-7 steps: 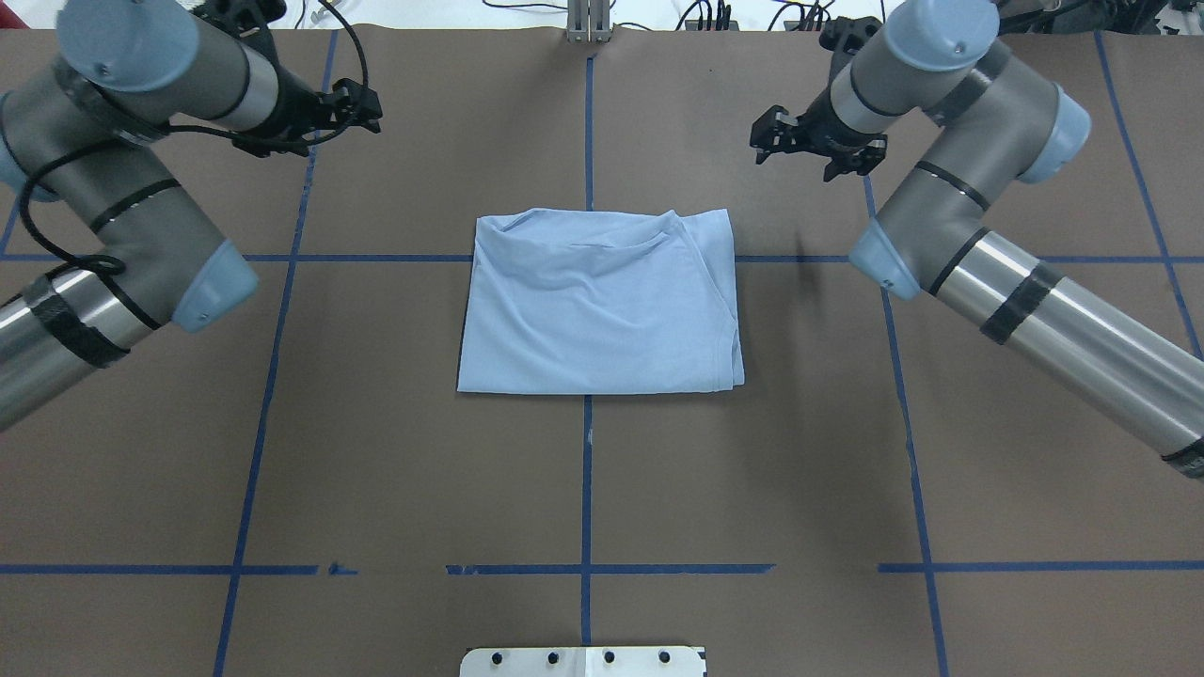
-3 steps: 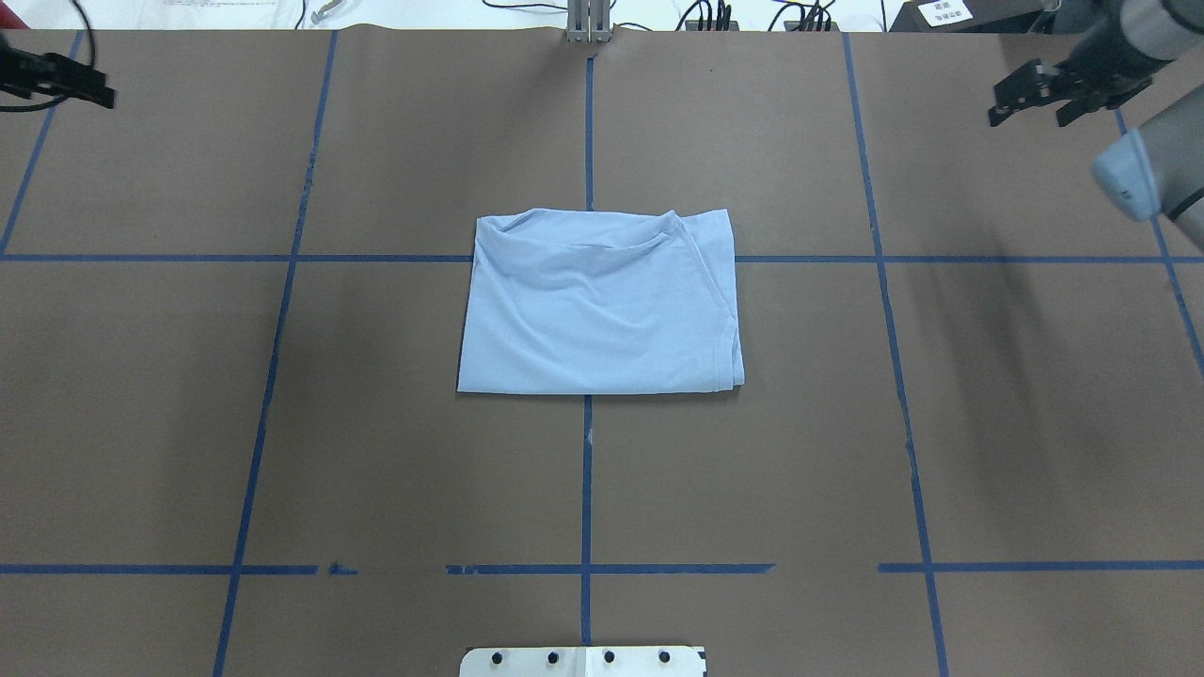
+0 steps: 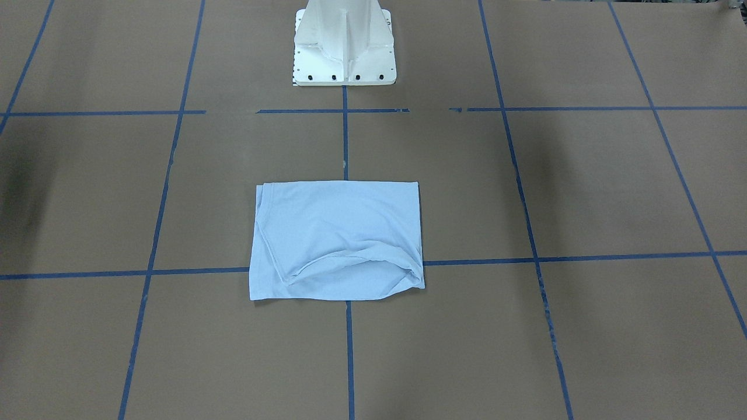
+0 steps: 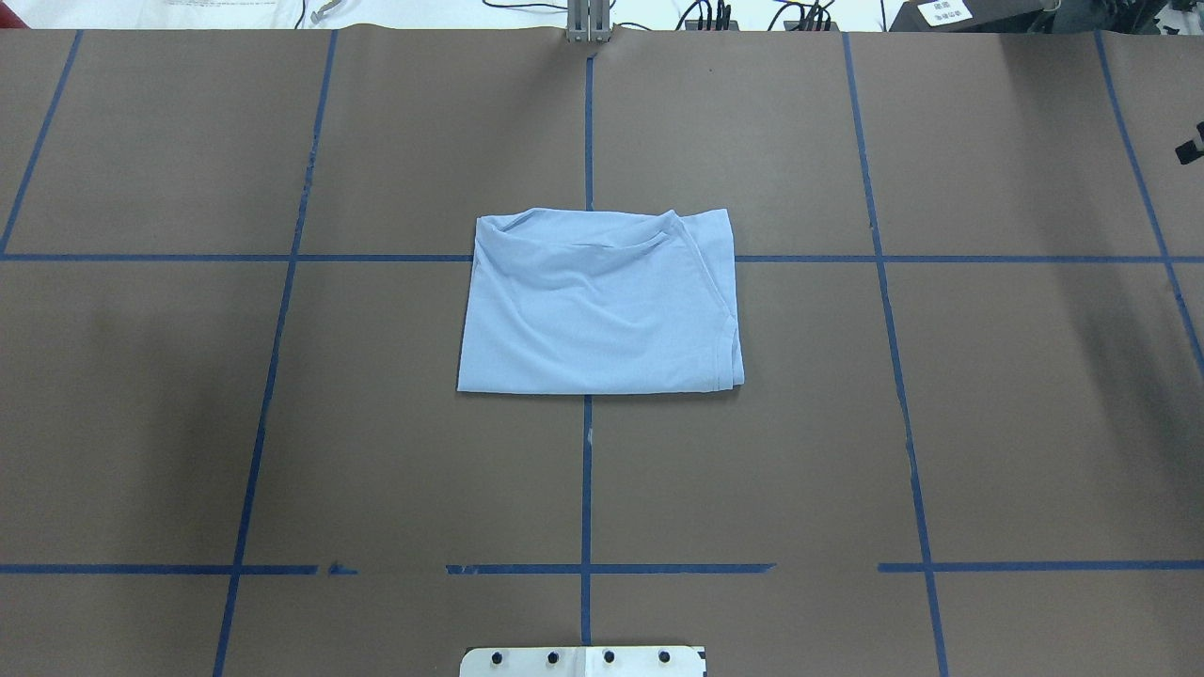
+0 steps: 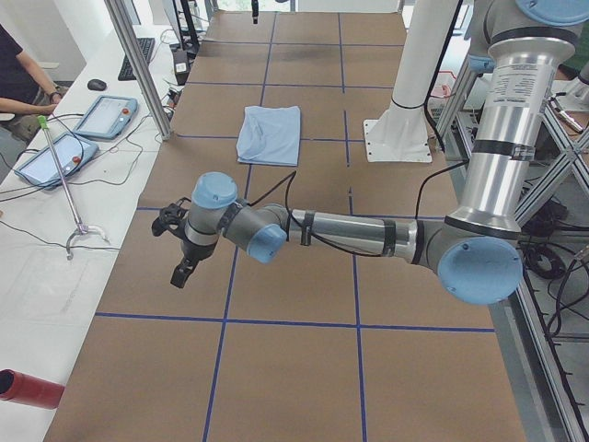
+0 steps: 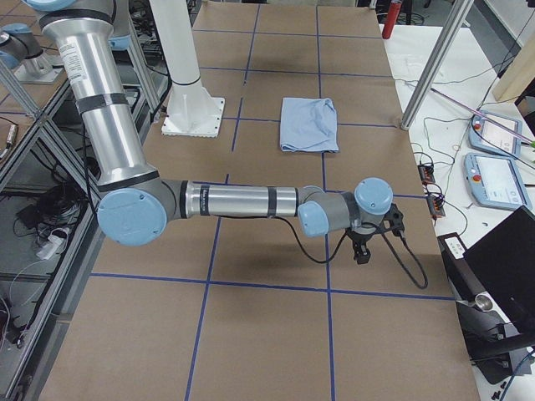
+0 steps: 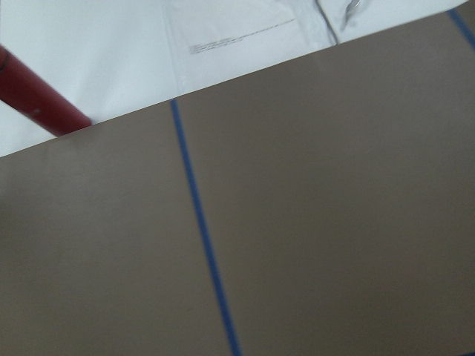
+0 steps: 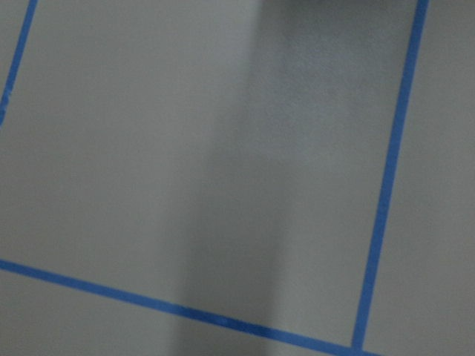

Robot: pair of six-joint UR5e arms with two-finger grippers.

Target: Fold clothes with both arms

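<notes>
Folded T-shirt (image 4: pixel 602 310) lies flat, looking light and limp, likely best pinched at its corners; left gripper (image 5: pixel 180 273) and right gripper (image 6: pixel 360 253) hang well away, both wide open.

Brown counter (image 4: pixel 988 376), gridded in blue tape (image 4: pixel 585 489), carries a folded pale-blue T-shirt (image 4: pixel 602 310) (lying flat, mid-counter) and a white pedestal (image 3: pixel 344 41) at the robot's edge.
</notes>
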